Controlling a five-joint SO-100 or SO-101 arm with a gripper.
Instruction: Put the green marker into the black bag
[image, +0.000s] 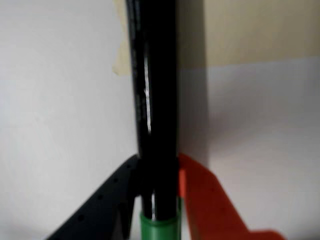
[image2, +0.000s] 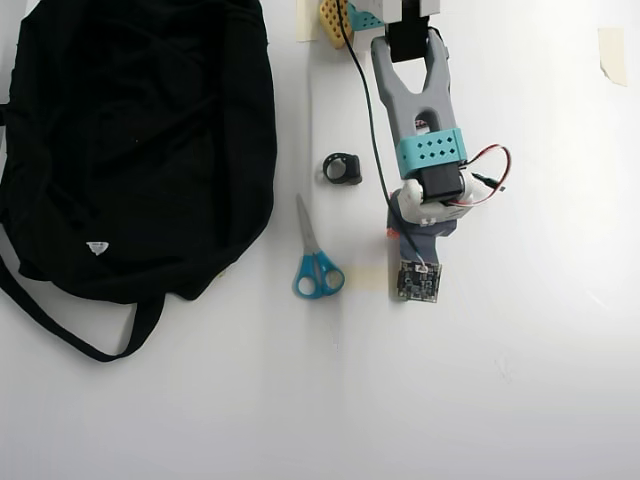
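In the wrist view the green marker (image: 155, 100) fills the middle as a black barrel running up the frame, its green cap (image: 160, 227) at the bottom edge. My gripper (image: 159, 162) is shut on it, black finger (image: 107, 200) on the left and orange finger (image: 210, 200) on the right. In the overhead view the arm (image2: 420, 110) reaches down from the top, and its wrist and camera board (image2: 419, 281) cover the gripper and the marker. The black bag (image2: 140, 140) lies flat at the upper left, well to the left of the arm.
Blue-handled scissors (image2: 315, 265) lie between the bag and the arm. A small black object sits above them. The bag's strap (image2: 70, 330) loops out below it. Tape pieces (image2: 612, 55) stick to the white table at the top right.
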